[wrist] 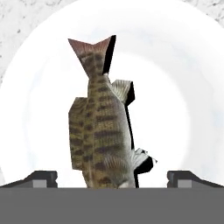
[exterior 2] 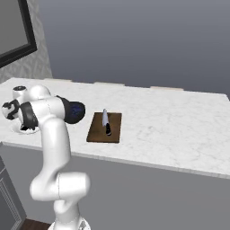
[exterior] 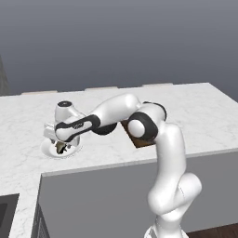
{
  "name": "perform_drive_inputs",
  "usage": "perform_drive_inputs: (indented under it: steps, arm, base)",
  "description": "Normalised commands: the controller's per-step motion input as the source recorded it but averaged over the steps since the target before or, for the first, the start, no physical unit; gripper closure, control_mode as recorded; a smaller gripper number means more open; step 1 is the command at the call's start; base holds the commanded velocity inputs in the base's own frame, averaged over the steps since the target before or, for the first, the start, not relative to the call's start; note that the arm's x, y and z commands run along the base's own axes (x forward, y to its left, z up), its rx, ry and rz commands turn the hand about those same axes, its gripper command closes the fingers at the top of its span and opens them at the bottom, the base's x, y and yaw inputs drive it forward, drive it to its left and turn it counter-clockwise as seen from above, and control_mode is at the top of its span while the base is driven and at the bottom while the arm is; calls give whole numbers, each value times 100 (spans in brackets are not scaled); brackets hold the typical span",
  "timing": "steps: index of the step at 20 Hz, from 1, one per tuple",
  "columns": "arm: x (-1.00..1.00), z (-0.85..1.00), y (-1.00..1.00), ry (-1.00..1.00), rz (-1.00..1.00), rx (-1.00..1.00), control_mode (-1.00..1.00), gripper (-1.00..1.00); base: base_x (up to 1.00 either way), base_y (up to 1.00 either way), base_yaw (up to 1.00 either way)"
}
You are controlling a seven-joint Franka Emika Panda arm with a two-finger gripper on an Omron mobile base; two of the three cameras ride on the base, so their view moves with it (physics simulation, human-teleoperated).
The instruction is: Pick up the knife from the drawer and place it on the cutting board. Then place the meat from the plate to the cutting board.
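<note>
Item, gripper (wrist: 112, 177): I have its jaws spread wide and holding nothing, one tip on each side of the fish-shaped meat (wrist: 103, 131), which lies on the round white plate (wrist: 183, 87) directly under the hand; in my left base view the hand sits low over that plate (exterior: 46, 148) near the counter's front edge. Item, knife (exterior 2: 106, 122): black handle, pale blade, lying lengthwise on the dark brown cutting board (exterior 2: 96, 130), which rests on the white marble counter (exterior 2: 170, 117) to the right of the plate, well apart from the meat.
</note>
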Motion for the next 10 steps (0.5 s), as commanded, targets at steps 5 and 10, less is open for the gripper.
perform_drive_inputs:
  steps: [5,10]
  arm:
    - [9,-23,6,1,0,-2,-100,-100]
    - [9,-32,5,3,0,0,-100,-100]
  base:
    - [0,0,0]
    - [0,0,0]
